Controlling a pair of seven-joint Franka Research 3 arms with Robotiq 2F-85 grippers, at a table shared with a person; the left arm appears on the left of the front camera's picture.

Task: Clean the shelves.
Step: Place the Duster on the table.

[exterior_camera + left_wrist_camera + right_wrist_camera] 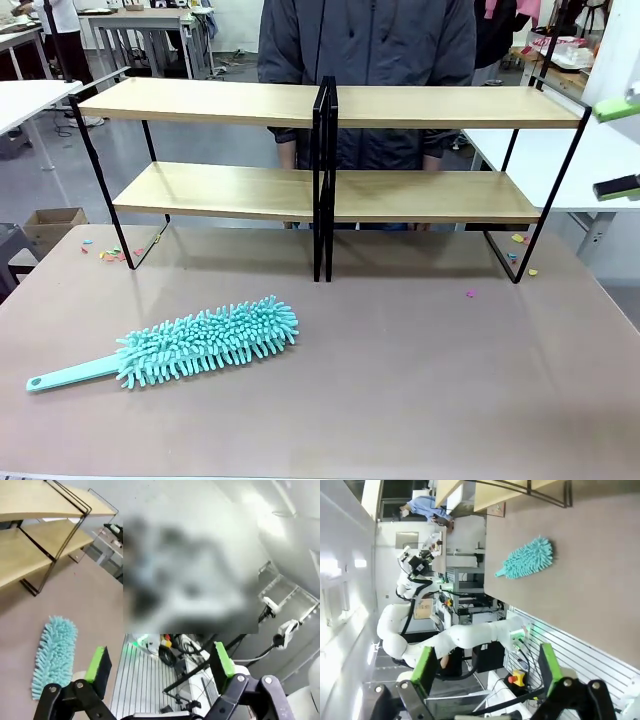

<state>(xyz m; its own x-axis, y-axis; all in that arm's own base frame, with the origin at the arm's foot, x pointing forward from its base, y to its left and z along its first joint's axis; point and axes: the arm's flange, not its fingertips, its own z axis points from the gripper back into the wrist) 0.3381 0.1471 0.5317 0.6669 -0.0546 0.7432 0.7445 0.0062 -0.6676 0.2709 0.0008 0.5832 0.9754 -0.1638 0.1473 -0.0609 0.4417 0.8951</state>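
Across the far half of the brown table (pixel 420 380) stand the shelves (pixel 330 105), nearly table-wide, boards bare, with small coloured scraps (pixel 112 255) around their feet; well in front, on the robot's left half, lies the teal duster (pixel 180 348), long axis slanting, handle toward the near-left corner. Nearer the left gripper (pixel 160 667), jaws spread wide and empty with the duster off past its left finger; right gripper (pixel 485 672) likewise agape, empty, farther off. Handle end plain from the front, cut off in the left wrist view.
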